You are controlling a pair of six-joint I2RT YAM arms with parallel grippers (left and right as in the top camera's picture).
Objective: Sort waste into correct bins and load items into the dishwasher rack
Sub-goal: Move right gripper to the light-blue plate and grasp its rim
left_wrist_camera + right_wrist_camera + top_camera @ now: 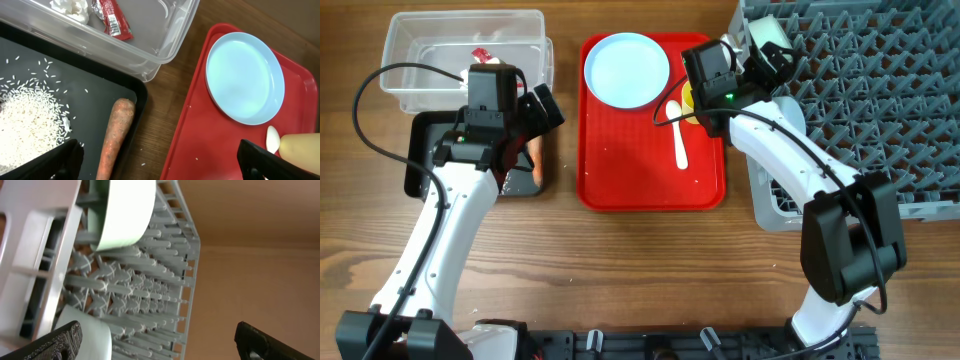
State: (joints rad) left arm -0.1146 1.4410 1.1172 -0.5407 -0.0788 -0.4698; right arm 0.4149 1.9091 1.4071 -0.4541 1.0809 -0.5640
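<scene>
White spoon on red tray, right half; long axis 12–6, bowl end at 12 beside yellow cup. Probably next pick. Lies at 8 o'clock from right gripper; right arm nearer. Right gripper over grey rack left edge, pointing 2 o'clock, jaws apart, empty. Left gripper apart, empty, over black tray.

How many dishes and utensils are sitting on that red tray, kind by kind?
Pale blue plate: 1
White plastic spoon: 1
Yellow cup: 1
Total in view on the red tray: 3
</scene>
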